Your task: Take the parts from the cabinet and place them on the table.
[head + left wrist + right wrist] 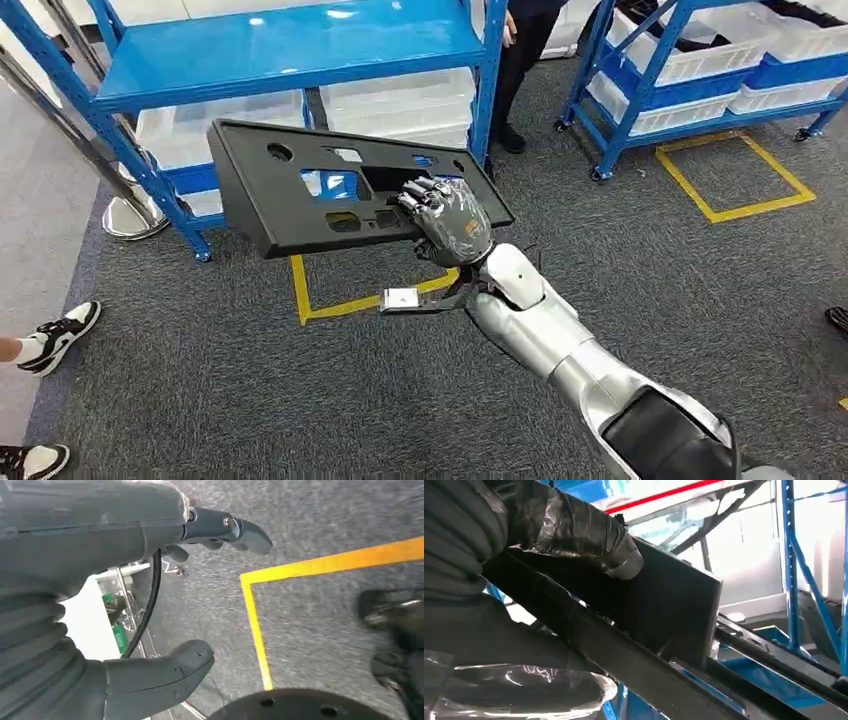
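Bright, even overhead light; glare on the blue shelf (290, 45). The left wrist view is motion-blurred; the right wrist view's background is blown out.

We hold the panel (330, 185) in our right hand (448, 218), out in front of us and above the floor (300, 390), between us and the near rack (290, 50). Bins (180, 130) sit on the rack's lower shelf, behind the panel. A second rack (700, 70) with bins stands well apart to the right. A person (520, 60) stands between the two racks. Shoes (60, 335) rest on the floor at far left. Our left hand (150, 595) hangs over the floor.
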Available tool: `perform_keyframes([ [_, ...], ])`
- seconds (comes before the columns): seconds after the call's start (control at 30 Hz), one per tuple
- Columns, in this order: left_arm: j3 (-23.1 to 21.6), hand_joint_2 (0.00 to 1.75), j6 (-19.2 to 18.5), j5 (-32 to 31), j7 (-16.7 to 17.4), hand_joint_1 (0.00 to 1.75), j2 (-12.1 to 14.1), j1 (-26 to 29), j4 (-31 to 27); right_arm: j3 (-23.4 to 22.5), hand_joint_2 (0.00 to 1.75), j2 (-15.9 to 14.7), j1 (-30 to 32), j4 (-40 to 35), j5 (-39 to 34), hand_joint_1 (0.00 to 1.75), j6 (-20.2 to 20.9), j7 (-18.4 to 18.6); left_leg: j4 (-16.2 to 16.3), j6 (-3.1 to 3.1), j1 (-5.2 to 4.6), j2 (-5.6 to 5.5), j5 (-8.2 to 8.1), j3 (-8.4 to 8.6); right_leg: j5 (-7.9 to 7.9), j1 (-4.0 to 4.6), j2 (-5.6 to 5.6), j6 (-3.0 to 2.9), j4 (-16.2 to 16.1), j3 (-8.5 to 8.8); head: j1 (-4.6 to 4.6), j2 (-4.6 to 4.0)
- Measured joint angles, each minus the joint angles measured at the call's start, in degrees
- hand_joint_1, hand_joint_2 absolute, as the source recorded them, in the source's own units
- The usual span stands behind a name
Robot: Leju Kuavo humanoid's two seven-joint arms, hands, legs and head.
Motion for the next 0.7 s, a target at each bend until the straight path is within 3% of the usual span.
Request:
perform_keyframes([
  [0.07, 0.00, 1.75, 0.04, 0.07, 0.00, 0.00, 0.00, -0.03, 0.00, 0.13, 1.75, -0.11, 0.01, 0.17, -0.04, 1.75, 0.00, -0.02, -2.37, 0.21, 0.00, -0.01, 4.94, 4.00, 1.59, 0.04, -0.03, 0.28, 0.28, -2.19, -0.02, 0.00],
  [0.1, 0.00, 1.75, 0.07, 0.09, 0.00, 0.00, 0.00, -0.05, 0.00, 0.20, 1.75, -0.18, 0.03, 0.17, -0.09, 1.75, 0.00, -0.02, -5.99, 0.59, -0.03, -0.07, 5.96, 7.31, 2.27, 0.11, -0.02, 0.42, 0.37, -3.05, 0.00, 0.00],
  [0.13, 0.00, 1.75, 0.11, 0.09, 0.00, 0.00, 0.00, -0.08, 0.00, 0.24, 1.75, -0.22, 0.00, 0.15, -0.15, 1.75, 0.00, -0.04, -11.00, 1.15, -0.15, -0.18, 4.62, 11.48, 2.96, 0.09, -0.03, 0.55, 0.47, -3.47, -0.02, 0.00],
  [0.17, 0.00, 1.75, 0.20, 0.09, 0.00, 0.00, 0.09, -0.18, 0.00, 0.28, 1.75, -0.30, 0.00, 0.09, -0.17, 1.75, -0.02, -0.02, -17.36, 1.52, -0.56, -0.18, 1.57, 15.78, 3.47, 0.34, -0.04, 0.90, 0.49, -3.91, -0.02, 0.00],
  [0.2, 0.00, 1.75, 0.22, 0.09, 0.00, 0.00, 0.07, -0.27, 0.00, 0.35, 1.75, -0.37, -0.03, 0.09, -0.17, 1.75, -0.02, 0.00, -19.46, 1.55, -0.58, -0.19, 0.75, 16.46, 4.17, 0.20, -0.21, 1.21, 0.36, -3.94, 0.02, 0.00],
  [0.27, -0.02, 1.75, 0.26, 0.11, 0.00, 0.00, 0.04, -0.26, 0.00, 0.48, 1.75, -0.48, -0.04, 0.15, -0.20, 1.75, -0.02, 0.22, -19.24, 2.25, -1.03, -0.22, 1.85, 15.57, 5.85, -0.16, -0.31, 1.97, -0.70, -3.76, -0.04, 0.00],
  [0.3, -0.02, 1.75, 0.26, 0.11, 0.00, 0.00, 0.02, -0.22, 0.02, 0.61, 1.75, -0.67, 0.09, 0.17, -0.26, 1.75, -0.02, 0.22, -19.96, 2.75, -0.75, -0.14, 3.01, 15.05, 6.70, 0.22, -0.13, 2.46, -1.27, -3.78, 0.02, 0.00],
  [0.33, -0.02, 1.75, 0.26, 0.13, -0.02, 0.00, -0.24, -0.34, 0.00, 0.68, 1.75, -1.18, 0.14, 0.28, -0.37, 1.75, 0.00, 0.22, -20.27, 2.99, -0.42, 0.52, 4.02, 14.74, 4.97, -0.08, 0.28, 2.63, -0.57, -4.45, 0.00, 0.00],
  [0.37, -0.02, 1.75, 0.26, 0.18, -0.11, 0.00, -0.26, -0.50, 0.00, 0.83, 1.75, -1.27, 0.11, 0.31, -0.41, 1.75, 0.00, 0.11, -20.55, 3.74, -0.34, 0.34, 4.53, 13.98, 1.29, -0.05, 0.46, 2.92, 1.56, -5.27, 0.07, 0.00],
  [0.4, -0.02, 1.75, 0.22, 0.24, -0.53, 0.00, -0.37, -0.42, 0.00, 0.92, 1.75, -1.40, 0.17, 0.28, -0.46, 1.75, 0.00, -0.09, -20.53, 4.07, -0.35, 0.50, 5.33, 13.08, -2.82, -0.11, 0.46, 3.13, 5.29, -6.20, 0.00, 0.00],
  [0.43, -0.02, 1.75, 0.15, 0.37, -0.79, 0.00, -0.44, -0.26, 0.00, 0.92, 1.75, -1.57, 0.41, 0.28, -0.61, 1.75, 0.00, -0.22, -20.51, 4.01, -0.35, 0.54, 6.03, 12.19, -5.83, -0.21, 0.46, 3.32, 9.42, -6.98, 0.02, 0.00],
  [0.47, -0.02, 1.75, 0.00, 0.57, -1.12, 0.00, -0.50, -0.08, 0.00, 0.92, 1.75, -1.84, 0.83, 0.28, -0.63, 1.75, 0.00, -0.22, -20.47, 3.96, -0.35, 0.55, 6.77, 11.28, -7.05, -0.31, 0.46, 3.51, 13.77, -7.68, 0.02, 0.00],
  [0.5, -0.02, 1.75, 0.00, 0.63, -1.33, 0.00, -0.52, -0.01, 0.00, 0.92, 1.75, -2.19, 1.42, 0.20, -0.63, 1.75, 0.00, -0.20, -20.33, 3.88, -0.32, 0.55, 7.53, 10.22, -5.67, -0.44, 0.46, 3.67, 17.27, -8.02, 0.02, 0.00],
  [0.53, -0.02, 1.75, 0.00, 0.66, -1.51, 0.00, -0.55, 0.06, 0.00, 0.92, 1.75, -2.40, 1.92, 0.13, -0.63, 1.75, -0.02, -0.20, -20.15, 3.76, -0.30, 0.54, 8.14, 9.29, -3.15, -0.54, 0.46, 3.75, 18.30, -7.44, 0.04, 0.00],
  [0.57, -0.02, 1.75, 0.00, 0.68, -1.60, 0.00, -0.65, 0.13, 0.00, 0.92, 1.75, -2.51, 2.26, 0.07, -0.61, 1.75, -0.02, -0.20, -19.84, 3.56, -0.26, 0.54, 8.69, 8.26, -0.74, -0.64, 0.45, 3.76, 17.01, -5.69, 0.02, 0.00],
  [0.6, -0.02, 1.75, 0.00, 0.72, -1.60, 0.00, -0.74, 0.18, 0.00, 0.92, 1.75, -2.54, 2.40, -0.07, -0.61, 1.75, -0.02, -0.20, -19.45, 3.32, -0.23, 0.54, 9.04, 7.40, 0.28, -0.75, 0.43, 3.72, 14.04, -3.06, 0.02, 0.00],
  [0.63, -0.02, 1.75, 0.00, 0.76, -1.60, 0.00, -0.81, 0.19, 0.00, 0.92, 1.75, -2.58, 2.38, -0.31, -0.61, 1.75, 0.00, -0.20, -18.75, 2.96, -0.20, 0.54, 9.33, 6.62, -0.74, -0.85, 0.38, 3.66, 8.48, 1.40, 0.04, 0.00],
  [0.67, -0.02, 1.75, 0.00, 0.81, -1.60, 0.00, -0.83, 0.22, 0.00, 0.92, 1.75, -2.62, 2.35, -0.68, -0.61, 1.75, -0.02, -0.20, -17.96, 2.65, -0.53, 0.50, 9.36, 5.90, -3.99, -0.64, 0.36, 3.55, 2.76, 5.80, 0.02, 0.00],
  [0.7, -0.02, 1.75, 0.00, 0.81, -1.62, 0.00, -0.81, 0.20, 0.00, 0.90, 1.75, -2.62, 2.34, -0.98, -0.61, 1.75, -0.02, -0.20, -17.35, 2.39, -0.58, 0.57, 9.48, 5.57, -6.09, -0.39, 0.52, 3.07, -0.34, 7.05, 0.00, 0.00],
])
